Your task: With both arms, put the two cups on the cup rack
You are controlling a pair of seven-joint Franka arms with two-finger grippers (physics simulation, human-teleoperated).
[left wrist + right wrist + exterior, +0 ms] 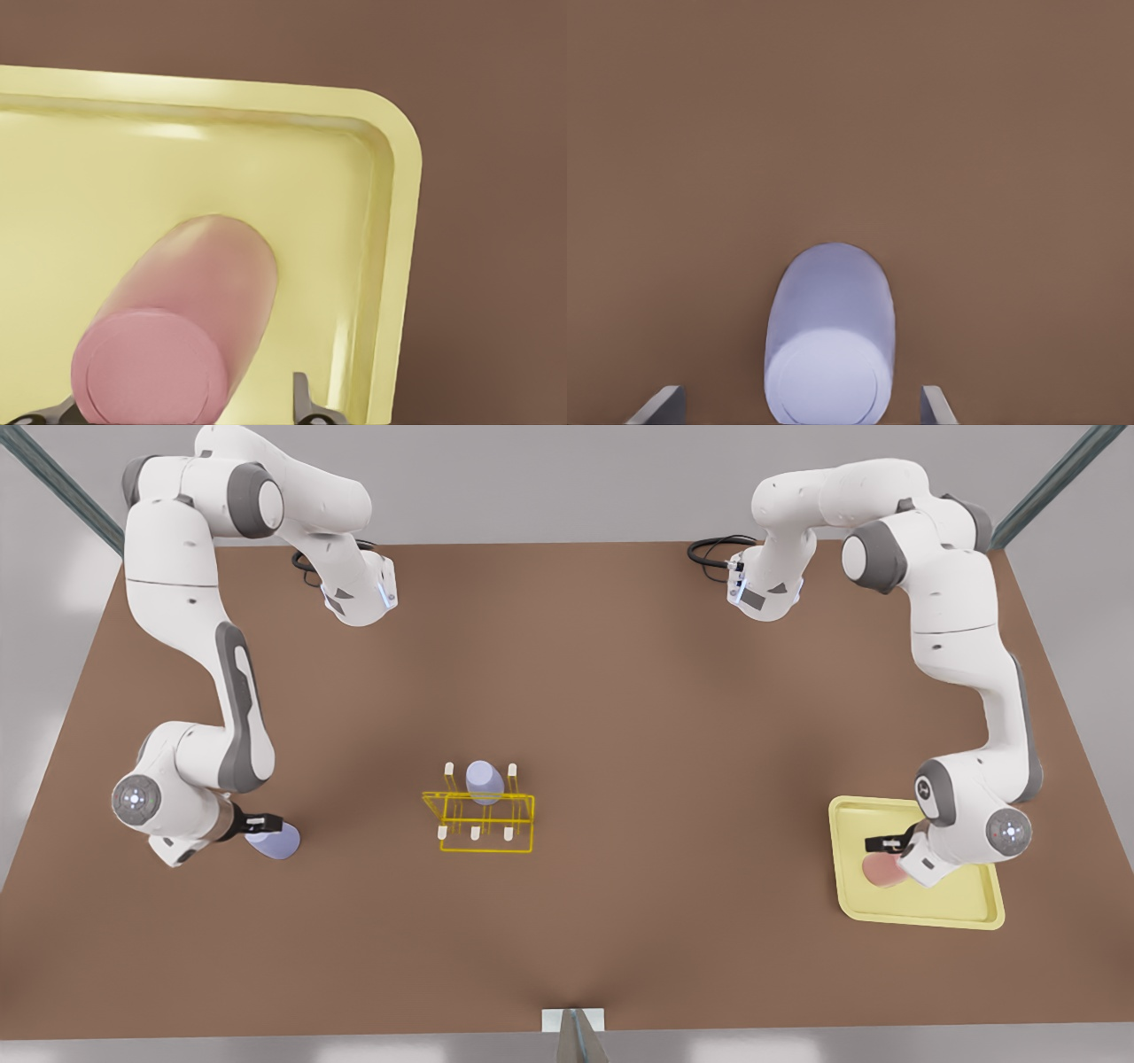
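Observation:
A pale pink cup (881, 870) (177, 328) stands upside down on a pale yellow tray (921, 908) (399, 221) at the front view's right. My left gripper (888, 850) (177, 412) is open around it, with a gap showing beside one finger. At the front view's left, a lavender cup (275, 841) (830, 345) stands upside down on the table. My right gripper (264, 828) (797, 407) straddles it, open, both fingers clear of the cup. The yellow wire cup rack (487, 837) stands mid-table.
Another lavender cup (485, 781) sits on the rack's far row of pegs. White-tipped pegs stand free on either side of it and along the near row. The brown table (673, 717) stretches bare between the rack and each arm.

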